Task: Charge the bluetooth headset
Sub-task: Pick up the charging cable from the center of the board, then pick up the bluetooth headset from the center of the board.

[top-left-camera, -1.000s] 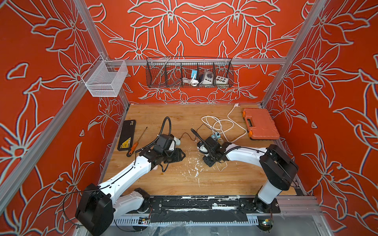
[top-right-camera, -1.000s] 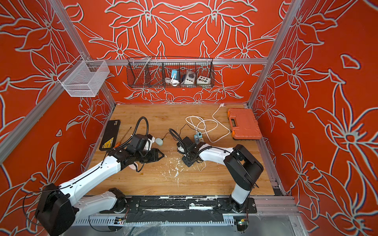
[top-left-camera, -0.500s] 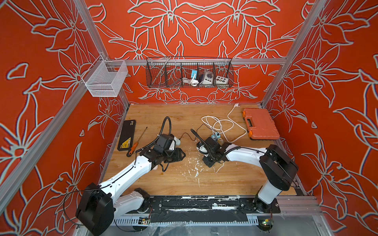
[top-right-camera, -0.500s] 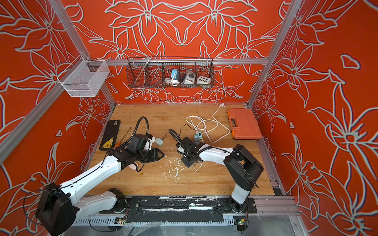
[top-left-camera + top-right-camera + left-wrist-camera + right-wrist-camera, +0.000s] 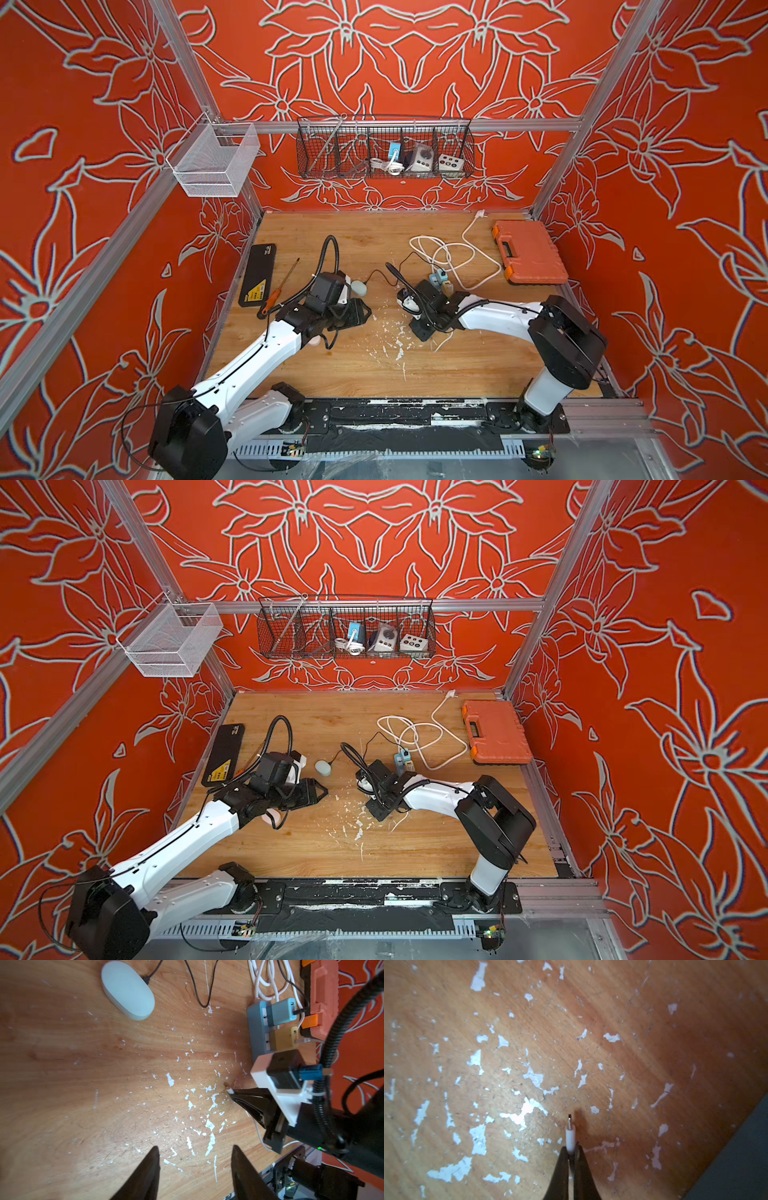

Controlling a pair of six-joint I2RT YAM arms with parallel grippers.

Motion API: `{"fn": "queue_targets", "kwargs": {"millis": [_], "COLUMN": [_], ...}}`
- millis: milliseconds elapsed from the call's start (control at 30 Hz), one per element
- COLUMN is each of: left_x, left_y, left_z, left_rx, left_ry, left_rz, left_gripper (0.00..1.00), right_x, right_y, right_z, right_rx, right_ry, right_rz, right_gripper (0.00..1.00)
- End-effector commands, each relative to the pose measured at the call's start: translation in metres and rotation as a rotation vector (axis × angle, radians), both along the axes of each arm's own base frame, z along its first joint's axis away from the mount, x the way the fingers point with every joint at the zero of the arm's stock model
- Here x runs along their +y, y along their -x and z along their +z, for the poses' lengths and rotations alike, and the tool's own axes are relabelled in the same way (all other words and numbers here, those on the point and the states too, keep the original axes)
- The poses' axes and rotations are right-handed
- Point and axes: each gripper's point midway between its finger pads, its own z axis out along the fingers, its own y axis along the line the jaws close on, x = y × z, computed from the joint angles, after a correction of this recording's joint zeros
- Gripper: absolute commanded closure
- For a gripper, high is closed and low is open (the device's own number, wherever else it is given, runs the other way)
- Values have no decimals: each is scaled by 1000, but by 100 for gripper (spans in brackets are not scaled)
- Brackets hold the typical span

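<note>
In both top views a black wire basket (image 5: 332,175) is seen hung on the red flowered rear wall (image 5: 395,62). A thin rod (image 5: 330,143) is leaned in its left compartments, a coiled white lead (image 5: 390,160) with a blue plug is kept in the next, and a grey adapter (image 5: 419,158) and a white box (image 5: 451,162) with dark dots are lodged further right. A white mesh basket (image 5: 212,166) is hung in the left rear corner. On the wooden desk (image 5: 457,365) an orange case (image 5: 528,253) is laid shut against the right edge, and a flat black box (image 5: 259,274) along the left edge, with a screwdriver (image 5: 280,286) beside it. A looped white cable (image 5: 453,253) is spread between the orange case and the middle. The pale oval headset case (image 5: 358,287) is set near the middle, just rearward of the left gripper (image 5: 361,313). White flakes (image 5: 399,353) are scattered over the centre, and bare wood is shown across the front half. From the left wrist, the left gripper's fingers (image 5: 149,1167) are seen held apart with only flaked wood between them. The headset case lies flat beyond, a black lead (image 5: 199,991) reaching its end. A blue power strip (image 5: 256,1028), carrying a blue charger (image 5: 281,1013) and a yellow charger (image 5: 283,1041) side by side, lies between the right gripper (image 5: 231,1093) and the orange case. The right gripper is closed on a white plug (image 5: 228,1090), held low over the desk. From the right wrist, that plug is seen pinched between the fingers, its metal tip pointed at the flaked wood; contact cannot be judged.
</note>
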Motion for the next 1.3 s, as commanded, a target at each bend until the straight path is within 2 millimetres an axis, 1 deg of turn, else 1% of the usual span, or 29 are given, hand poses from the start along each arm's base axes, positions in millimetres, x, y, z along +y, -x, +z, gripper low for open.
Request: {"fn": "queue_targets", "kwargs": {"millis": [0, 100, 233, 300, 333, 367, 467, 567, 633, 700, 800, 867, 967, 1100, 1267], "left_x": [22, 38, 64, 77, 86, 94, 111, 126, 129, 132, 140, 141, 143, 149, 150], "left_y": [1, 3, 9, 12, 15, 18, 25, 29, 29, 31, 39, 41, 47, 47, 40], "left_z": [5, 4, -1, -4, -6, -7, -11, -19, -26, -37, -60, -74, -88, -96, -104], "left_rx": [13, 38, 93, 123, 140, 158, 213, 259, 292, 347, 429, 455, 507, 520, 529], "left_ry": [-58, -96, -144, -193, -234, -269, -329, -369, -357, -340, -333, -313, -330, -358, -372], "left_rz": [88, 148, 245, 272, 292, 312, 335, 373, 405, 457, 546, 582, 619, 646, 658], "left_gripper": [43, 41, 32, 31, 26, 21, 16, 12, 11, 11, 11, 11, 11, 12, 19], "right_x": [11, 16, 20, 22, 24, 24, 28, 29, 30, 32, 33, 33, 33, 32, 31], "right_y": [-1, -2, -1, 0, 1, 1, 3, 5, 6, 8, 9, 10, 10, 10, 10], "right_z": [27, 39, 52, 56, 59, 61, 67, 68, 68, 70, 75, 79, 83, 87, 88], "right_rx": [-37, -54, -64, -64, -64, -62, -65, -62, -60, -57, -61, -68, -77, -86, -89], "right_ry": [-84, -126, -174, -188, -198, -208, -238, -263, -278, -294, -320, -330, -341, -346, -349], "right_rz": [11, 12, 11, 17, 20, 21, 29, 32, 32, 34, 37, 36, 39, 39, 34], "right_gripper": [100, 100, 100, 100, 100, 100, 100, 100, 100, 100, 100, 100, 100, 100, 100]}}
